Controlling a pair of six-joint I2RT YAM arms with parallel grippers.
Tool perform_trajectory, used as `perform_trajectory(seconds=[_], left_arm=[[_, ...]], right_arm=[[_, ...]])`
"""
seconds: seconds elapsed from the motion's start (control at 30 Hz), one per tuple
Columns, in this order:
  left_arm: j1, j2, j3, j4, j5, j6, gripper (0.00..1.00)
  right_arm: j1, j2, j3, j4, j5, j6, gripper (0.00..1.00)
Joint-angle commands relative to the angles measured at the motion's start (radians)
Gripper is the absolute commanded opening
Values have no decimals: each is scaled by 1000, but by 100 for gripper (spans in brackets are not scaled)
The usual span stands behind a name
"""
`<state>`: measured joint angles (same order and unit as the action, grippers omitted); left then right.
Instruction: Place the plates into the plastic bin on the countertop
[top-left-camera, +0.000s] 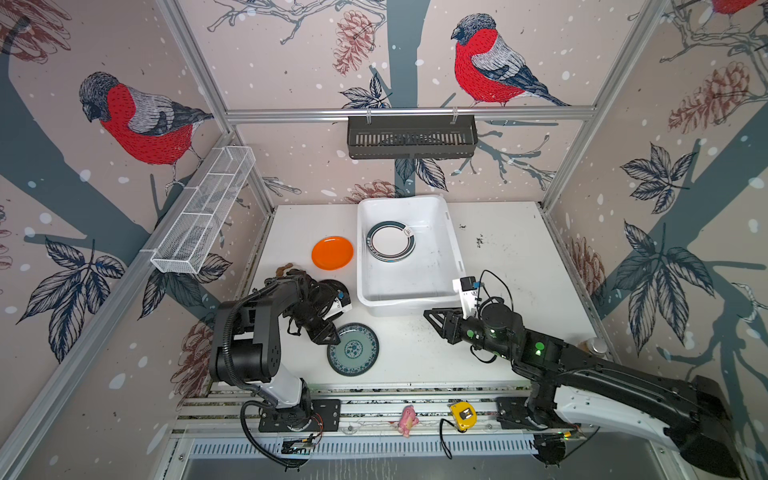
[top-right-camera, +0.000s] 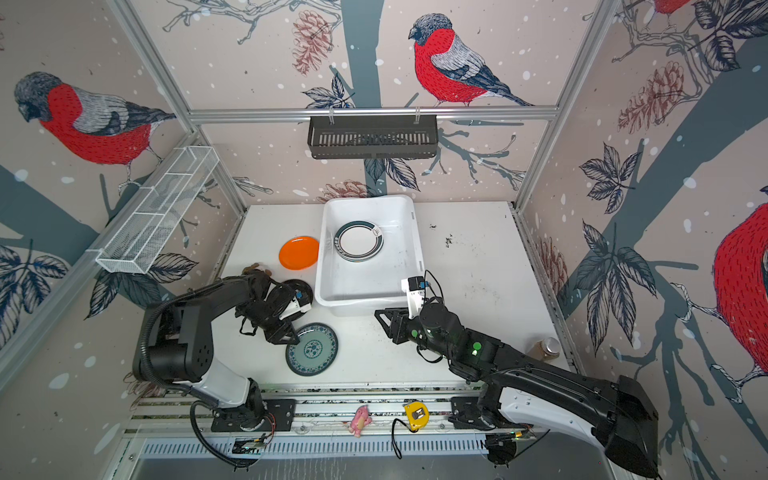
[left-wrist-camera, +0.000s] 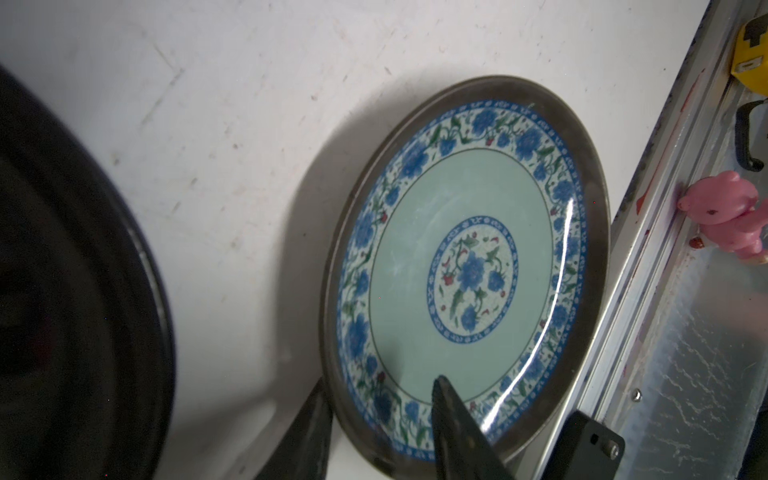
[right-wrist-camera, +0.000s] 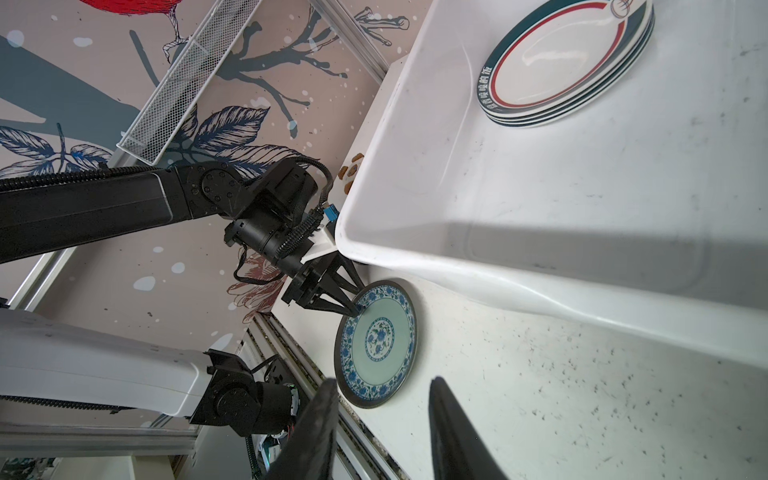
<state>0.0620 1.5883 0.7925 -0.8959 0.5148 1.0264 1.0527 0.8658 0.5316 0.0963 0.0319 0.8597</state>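
My left gripper (top-left-camera: 331, 338) straddles the teal floral plate (top-left-camera: 353, 350) at its ten o'clock rim, one finger over it and one outside. I cannot tell whether it pinches. My right gripper (top-left-camera: 434, 324) hovers spread and empty at the plate's two o'clock. Beyond lie the black plate (top-left-camera: 334, 286) and the orange plate (top-left-camera: 332, 252). At one o'clock the plastic bin (top-left-camera: 409, 305) holds stacked white plates (top-left-camera: 390, 241).

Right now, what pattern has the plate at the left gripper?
Teal plate: blue floral medallion and border, dark rim; clearest in the left wrist view.

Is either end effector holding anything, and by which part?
Right end effector: nothing. Left end effector straddles the teal plate at its rim; grip cannot be told.
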Motion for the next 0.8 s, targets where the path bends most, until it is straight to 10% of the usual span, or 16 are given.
perform_trajectory(seconds=[0.0, 0.77], left_arm=[[-8, -10, -7, -2, 2, 0, 41], [-32, -38, -61, 78, -27, -54, 26]], right_arm=[[2, -1, -5, 54, 7, 2, 38], [2, -18, -42, 84, 9, 18, 36]])
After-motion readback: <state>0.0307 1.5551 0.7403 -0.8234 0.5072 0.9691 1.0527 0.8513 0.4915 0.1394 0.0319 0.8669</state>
